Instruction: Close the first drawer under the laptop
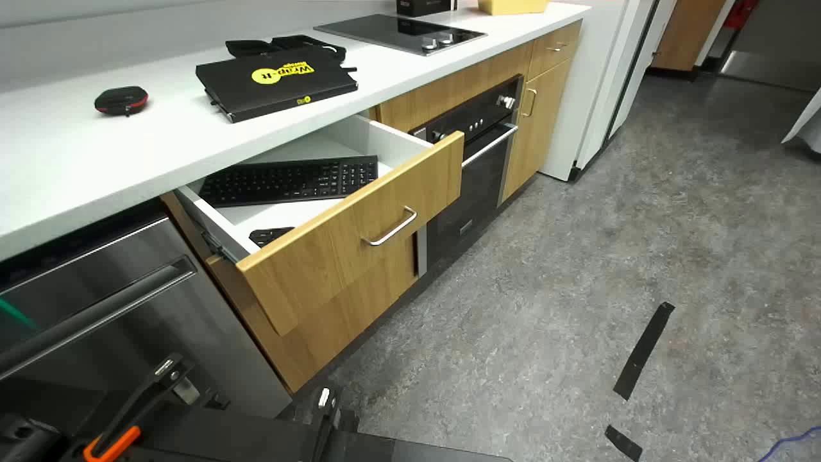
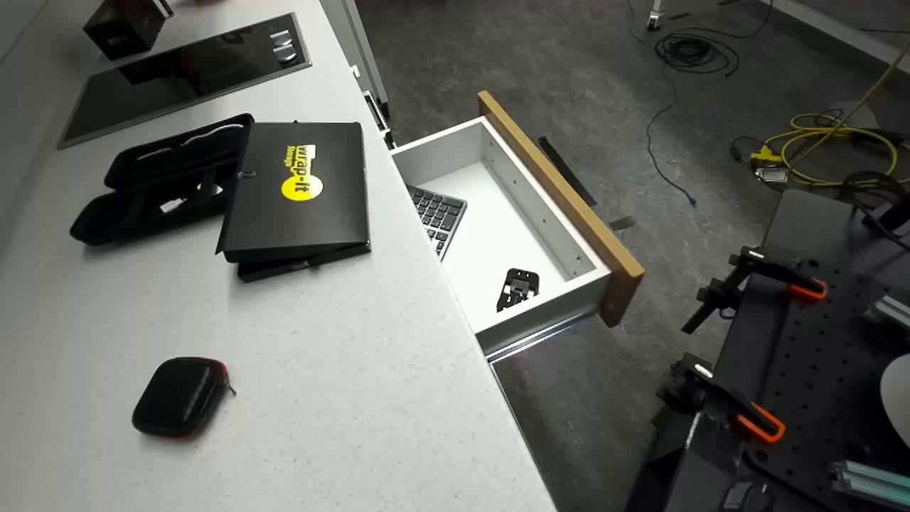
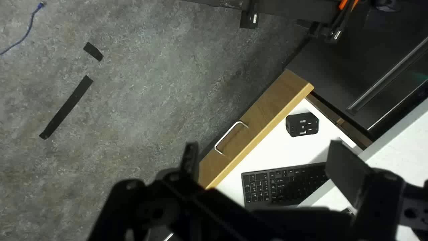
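Observation:
The drawer (image 1: pixel 349 247) stands pulled open under the counter. Its light-wood front and silver bar handle (image 1: pixel 391 228) face the floor area. It also shows open in an exterior view (image 2: pixel 561 192) and in the wrist view (image 3: pixel 267 110). The black laptop-like item with a yellow logo (image 1: pixel 276 96) lies on the counter above the drawer; it also shows in an exterior view (image 2: pixel 306 220). My gripper (image 3: pixel 264 150) shows only in the wrist view. Its fingers are wide apart with nothing between them, seen high over the drawer.
A black keyboard (image 1: pixel 295 179) and a black adapter (image 3: pixel 302 124) lie inside the drawer. A steel appliance (image 1: pixel 128 308) and a black oven (image 1: pixel 471 186) flank it. A small black case (image 2: pixel 181 396) sits on the counter (image 2: pixel 320 398). A black bench with clamps (image 2: pixel 803 341) stands opposite.

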